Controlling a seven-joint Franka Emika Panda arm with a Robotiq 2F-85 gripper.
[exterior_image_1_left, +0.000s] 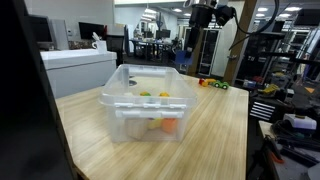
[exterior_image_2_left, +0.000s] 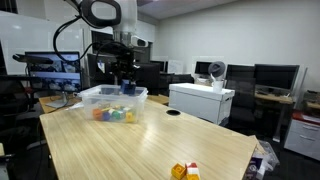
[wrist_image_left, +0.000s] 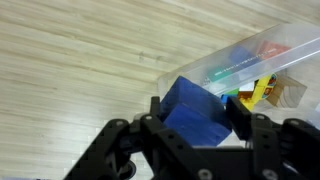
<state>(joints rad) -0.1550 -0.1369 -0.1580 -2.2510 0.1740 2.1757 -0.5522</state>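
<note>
1. In the wrist view, a blue block (wrist_image_left: 190, 103) is being held by the gripper (wrist_image_left: 198, 116). The jaws are being kept roughly half apart, with one black finger being pressed against each side of the block.
2. The block is being shown as a plain, solid, deep-blue piece with flat faces and sharp edges. Its upper face is being lit less brightly than the face turned to the camera, and it is being carried slightly tilted.
3. The block is being kept in the air above the table (wrist_image_left: 80, 60), whose pale wood grain is being seen beneath it.
4. Just beyond the block, a corner of the clear plastic bin (wrist_image_left: 265, 50) is being seen. The block is not touching the bin's rim.
5. Coloured pieces (wrist_image_left: 262, 88) in green, yellow and red are being seen through the bin's wall.
6. In both exterior views the gripper (exterior_image_1_left: 205, 14) (exterior_image_2_left: 123, 72) is being held up over the bin's end of the table. The block there can be made out.
7. Farthest off, small toys (exterior_image_1_left: 212, 84) (exterior_image_2_left: 185, 171) are being seen near the table's opposite edge, well apart from the bin.
</note>
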